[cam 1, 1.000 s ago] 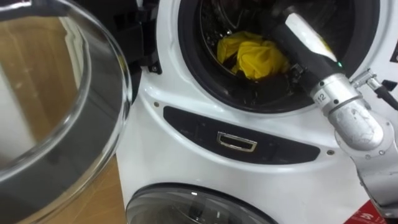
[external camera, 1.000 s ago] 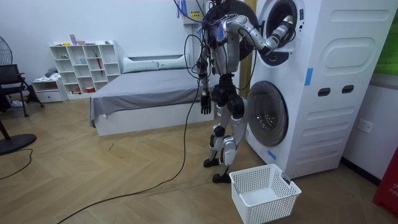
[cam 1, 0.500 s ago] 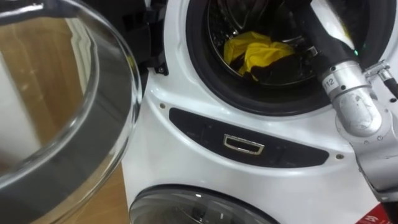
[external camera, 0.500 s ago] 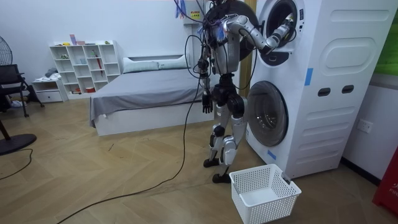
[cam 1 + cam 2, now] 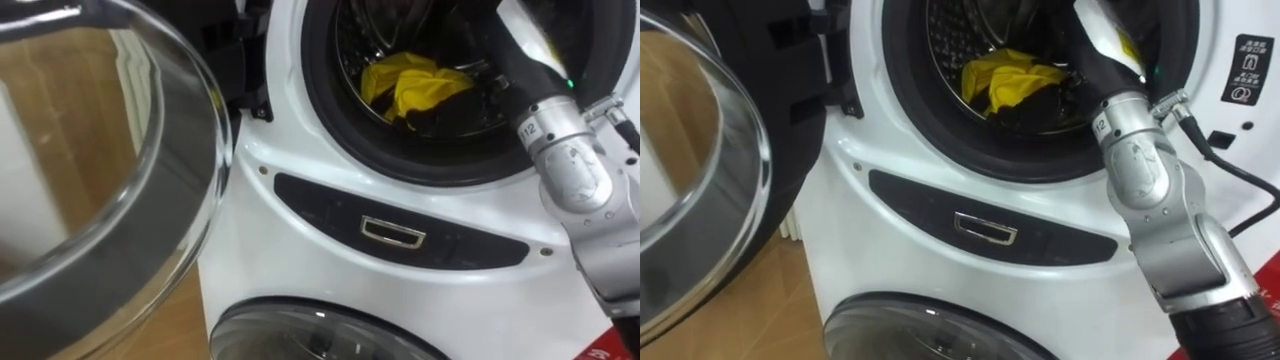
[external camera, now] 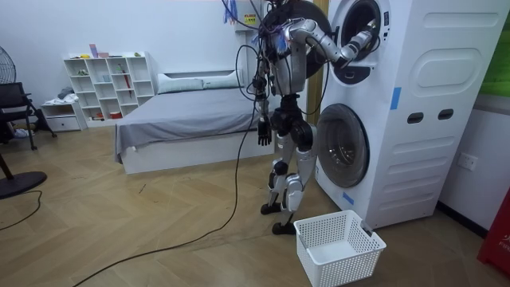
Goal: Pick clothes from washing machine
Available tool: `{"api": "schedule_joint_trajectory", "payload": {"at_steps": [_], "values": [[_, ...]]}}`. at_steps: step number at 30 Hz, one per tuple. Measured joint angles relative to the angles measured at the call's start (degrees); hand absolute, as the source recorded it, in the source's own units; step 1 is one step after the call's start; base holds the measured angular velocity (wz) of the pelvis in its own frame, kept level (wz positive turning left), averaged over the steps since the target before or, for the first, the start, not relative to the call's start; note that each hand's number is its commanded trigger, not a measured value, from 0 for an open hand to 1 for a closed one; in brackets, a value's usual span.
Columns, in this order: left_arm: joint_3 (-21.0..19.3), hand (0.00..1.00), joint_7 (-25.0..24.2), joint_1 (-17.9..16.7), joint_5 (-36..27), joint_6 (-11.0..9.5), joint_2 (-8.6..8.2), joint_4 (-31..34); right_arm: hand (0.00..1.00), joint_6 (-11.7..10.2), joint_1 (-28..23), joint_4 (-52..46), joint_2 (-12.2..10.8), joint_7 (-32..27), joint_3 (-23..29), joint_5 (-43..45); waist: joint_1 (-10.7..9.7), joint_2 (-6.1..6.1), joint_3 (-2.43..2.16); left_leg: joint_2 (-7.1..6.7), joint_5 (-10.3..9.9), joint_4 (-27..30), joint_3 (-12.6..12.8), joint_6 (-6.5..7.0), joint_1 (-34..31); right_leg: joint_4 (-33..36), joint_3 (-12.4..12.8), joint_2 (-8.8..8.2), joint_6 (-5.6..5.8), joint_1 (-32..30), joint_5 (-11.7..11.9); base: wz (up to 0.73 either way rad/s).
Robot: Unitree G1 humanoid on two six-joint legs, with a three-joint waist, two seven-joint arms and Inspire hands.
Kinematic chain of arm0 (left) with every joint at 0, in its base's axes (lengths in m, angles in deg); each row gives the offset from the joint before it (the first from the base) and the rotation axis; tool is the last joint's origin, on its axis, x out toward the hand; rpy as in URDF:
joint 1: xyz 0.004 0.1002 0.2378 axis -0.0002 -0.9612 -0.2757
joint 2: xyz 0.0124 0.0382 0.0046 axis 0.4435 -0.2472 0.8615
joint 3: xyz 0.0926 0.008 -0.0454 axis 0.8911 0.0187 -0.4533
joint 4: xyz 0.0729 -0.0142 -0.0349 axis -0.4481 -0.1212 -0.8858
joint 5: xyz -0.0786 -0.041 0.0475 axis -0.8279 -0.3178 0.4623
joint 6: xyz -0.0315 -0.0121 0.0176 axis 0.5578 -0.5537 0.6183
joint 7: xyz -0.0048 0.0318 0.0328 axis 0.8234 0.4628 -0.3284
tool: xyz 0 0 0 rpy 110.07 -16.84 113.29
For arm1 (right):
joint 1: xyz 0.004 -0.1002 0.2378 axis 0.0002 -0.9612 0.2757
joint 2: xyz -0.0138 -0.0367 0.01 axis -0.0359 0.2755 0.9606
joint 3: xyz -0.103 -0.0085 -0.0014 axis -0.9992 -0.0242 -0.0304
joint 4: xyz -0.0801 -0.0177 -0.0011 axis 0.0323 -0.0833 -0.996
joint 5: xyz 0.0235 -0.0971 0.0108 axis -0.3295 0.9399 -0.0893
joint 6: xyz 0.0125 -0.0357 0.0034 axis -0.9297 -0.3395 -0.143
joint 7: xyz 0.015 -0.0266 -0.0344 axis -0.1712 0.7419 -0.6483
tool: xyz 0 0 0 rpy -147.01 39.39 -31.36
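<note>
A yellow cloth (image 5: 410,82) lies crumpled in the dark drum of the upper washing machine (image 5: 300,200); something dark lies against its lower right edge. My right forearm (image 5: 550,120) reaches up over the door rim into the drum, to the right of the cloth. The hand at its end is hidden in the dark inside. In the room view I stand upright in front of the stacked machines (image 6: 398,112) with the right arm raised into the top opening. My left hand (image 6: 262,134) hangs at my side, its fingers relaxed.
The upper machine's round glass door (image 5: 120,180) stands swung open at my left. Below the drum are a dark panel with a small metal handle (image 5: 392,232) and the lower machine's shut door (image 5: 320,335). A white laundry basket (image 6: 339,247) sits on the floor by my feet.
The eye view has shifted slightly. My right forearm has gone further up into the drum, and the dark shape now covers the cloth's lower right part.
</note>
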Motion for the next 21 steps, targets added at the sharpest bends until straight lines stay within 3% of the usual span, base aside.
{"api": "schedule_joint_trajectory", "payload": {"at_steps": [4, 10, 16, 21], "values": [[-0.14, 0.00, 0.02, -0.13, -0.23, 0.94, 0.24, 0.11, 0.00, 1.96, 1.70, 3.38, 0.00, 2.63, -1.16, 2.10, 0.20, -0.86, -0.57, -0.06, 0.05, -0.23, 0.02, 0.07, 0.31, -0.02, 0.04, -0.03, 0.05, 0.19, -0.03, 0.00], [-0.01, 0.00, 0.08, 0.89, -0.20, 1.49, 0.39, 0.12, 0.00, 3.54, 5.73, 12.12, 0.02, 6.69, -3.40, 2.07, 0.53, -1.46, -0.58, -0.20, 0.03, 0.72, -0.52, 0.09, 0.74, 0.04, -0.34, -0.08, 0.11, 1.14, 0.06, 0.04], [0.10, 0.00, -0.19, 1.32, 0.17, 3.22, 0.79, 0.23, 0.00, 7.07, 8.52, 17.78, 0.73, 8.27, -3.28, 2.48, 1.01, -1.66, -0.55, -1.15, 0.19, 1.83, -2.62, 0.34, -0.41, 0.07, -2.36, -0.71, 0.54, 0.76, -0.06, 0.17], [-0.02, 0.00, -1.03, 0.95, 1.05, 3.59, 1.55, 0.15, 0.00, 7.36, 9.97, 19.60, 2.46, 9.85, -3.06, 3.47, 1.60, -1.74, -0.55, -1.50, 0.31, 1.82, -3.47, 0.52, -0.88, 0.14, -3.25, -0.90, 0.70, 1.04, 0.06, 0.11]]}}
